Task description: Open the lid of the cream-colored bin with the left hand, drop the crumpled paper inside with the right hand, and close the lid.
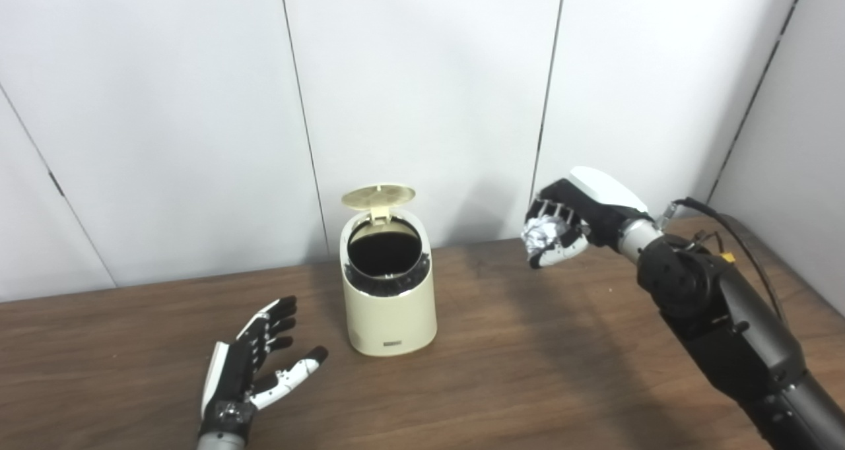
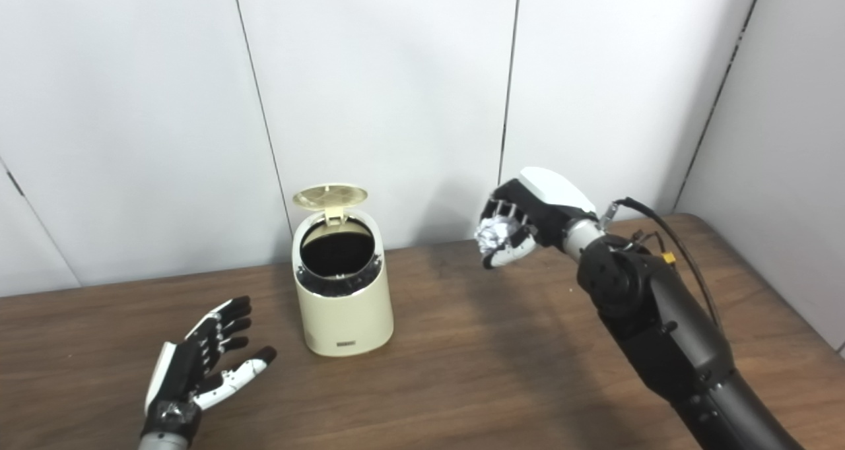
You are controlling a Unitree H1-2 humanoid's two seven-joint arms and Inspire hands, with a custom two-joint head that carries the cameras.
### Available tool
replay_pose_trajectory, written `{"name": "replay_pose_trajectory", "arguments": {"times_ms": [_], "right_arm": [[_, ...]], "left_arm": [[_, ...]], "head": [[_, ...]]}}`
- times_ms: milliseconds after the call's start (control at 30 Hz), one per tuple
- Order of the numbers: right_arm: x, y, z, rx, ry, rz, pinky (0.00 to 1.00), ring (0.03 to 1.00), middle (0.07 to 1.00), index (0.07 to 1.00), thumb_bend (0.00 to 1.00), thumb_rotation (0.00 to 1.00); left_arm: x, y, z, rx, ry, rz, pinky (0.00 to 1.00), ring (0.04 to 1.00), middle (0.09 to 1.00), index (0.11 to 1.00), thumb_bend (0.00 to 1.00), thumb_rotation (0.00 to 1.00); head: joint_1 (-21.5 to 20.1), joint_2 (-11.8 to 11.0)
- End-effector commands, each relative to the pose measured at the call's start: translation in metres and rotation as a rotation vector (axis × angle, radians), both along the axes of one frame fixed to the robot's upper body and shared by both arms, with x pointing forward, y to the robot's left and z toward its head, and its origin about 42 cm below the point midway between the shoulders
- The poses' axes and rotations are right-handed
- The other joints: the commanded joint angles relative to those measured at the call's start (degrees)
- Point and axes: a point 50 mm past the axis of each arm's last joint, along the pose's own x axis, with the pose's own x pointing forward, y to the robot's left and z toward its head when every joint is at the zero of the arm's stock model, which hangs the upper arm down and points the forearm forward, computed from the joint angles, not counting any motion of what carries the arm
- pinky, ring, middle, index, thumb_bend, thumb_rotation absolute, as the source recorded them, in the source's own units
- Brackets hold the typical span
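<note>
On the brown wooden table (image 1: 528,371) the round cream-colored plastic bin (image 1: 388,285) stands with its lid (image 1: 378,197) up, so the right hand (image 1: 561,229), raised to its right, squeezes the crumpled white paper ball (image 1: 542,232) ready to drop, while the left hand (image 1: 254,367) rests empty, fingers spread.

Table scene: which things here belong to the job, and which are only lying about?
Belong to the job:
- cream-colored bin, its lid standing open
- crumpled paper, held in the right hand
- left hand, open, beside the bin

Only lying about:
- nothing else on the table; a cable runs along the right arm
</note>
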Motion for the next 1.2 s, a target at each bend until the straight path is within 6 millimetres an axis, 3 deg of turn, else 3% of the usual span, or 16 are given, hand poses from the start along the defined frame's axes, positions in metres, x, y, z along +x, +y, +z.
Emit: {"name": "replay_pose_trajectory", "arguments": {"times_ms": [0, 200, 300, 433, 533, 600, 700, 800, 833, 900, 1167], "right_arm": [[0.003, 0.014, 0.041, -0.013, -0.105, 0.04, 0.35, 0.391, 0.474, 0.49, 0.53, 0.0], [-0.001, 0.048, 0.062, -0.059, -0.098, 0.088, 0.37, 0.422, 0.488, 0.49, 0.52, 0.0], [-0.003, 0.064, 0.07, -0.11, -0.116, 0.117, 0.55, 0.465, 0.476, 0.48, 0.52, 0.0], [-0.005, 0.079, 0.072, -0.093, -0.112, 0.166, 0.38, 0.435, 0.479, 0.495, 0.52, 0.0], [-0.006, 0.086, 0.072, -0.077, -0.116, 0.19, 0.36, 0.419, 0.481, 0.491, 0.52, 0.0], [-0.007, 0.094, 0.071, -0.062, -0.11, 0.183, 0.42, 0.437, 0.475, 0.491, 0.52, 0.0], [-0.007, 0.105, 0.068, -0.022, -0.107, 0.188, 0.32, 0.395, 0.478, 0.517, 0.52, 0.0], [-0.008, 0.118, 0.067, -0.016, -0.128, 0.198, 0.56, 0.448, 0.461, 0.493, 0.52, 0.0], [-0.008, 0.122, 0.066, -0.007, -0.13, 0.206, 0.43, 0.424, 0.47, 0.489, 0.52, 0.0], [-0.007, 0.128, 0.064, 0.02, -0.124, 0.216, 0.36, 0.409, 0.479, 0.486, 0.52, 0.0], [-0.006, 0.145, 0.058, 0.051, -0.137, 0.238, 0.36, 0.426, 0.497, 0.476, 0.52, 0.0]], "left_arm": [[0.009, -0.004, 0.019, 0.004, -0.071, -0.004, 0.79, 0.838, 0.852, 0.869, 0.73, 0.21], [0.012, -0.012, 0.016, -0.009, -0.071, -0.018, 0.77, 0.839, 0.857, 0.871, 0.73, 0.21], [0.013, -0.016, 0.015, -0.008, -0.071, -0.02, 0.79, 0.848, 0.858, 0.871, 0.73, 0.21], [0.015, -0.02, 0.015, -0.006, -0.072, -0.018, 0.79, 0.84, 0.859, 0.876, 0.73, 0.21], [0.016, -0.022, 0.015, -0.006, -0.073, -0.017, 0.78, 0.839, 0.86, 0.876, 0.74, 0.21], [0.016, -0.024, 0.015, -0.008, -0.072, -0.017, 0.77, 0.837, 0.86, 0.876, 0.73, 0.2], [0.016, -0.026, 0.015, -0.004, -0.076, -0.019, 0.77, 0.838, 0.862, 0.875, 0.72, 0.2], [0.016, -0.028, 0.015, 0.003, -0.078, -0.019, 0.77, 0.836, 0.861, 0.874, 0.72, 0.2], [0.016, -0.028, 0.015, 0.001, -0.078, -0.019, 0.76, 0.836, 0.861, 0.873, 0.72, 0.2], [0.016, -0.029, 0.015, -0.002, -0.075, -0.018, 0.76, 0.836, 0.861, 0.873, 0.72, 0.2], [0.015, -0.035, 0.016, -0.018, -0.065, -0.015, 0.78, 0.839, 0.863, 0.877, 0.72, 0.21]], "head": [[0.59, 0.03], [2.15, -0.25], [2.74, -0.31], [3.47, -0.53], [3.96, -0.62], [4.22, -0.62], [4.58, -0.59], [4.78, -0.55], [4.83, -0.53], [4.97, -0.47], [6.05, -0.29]]}}
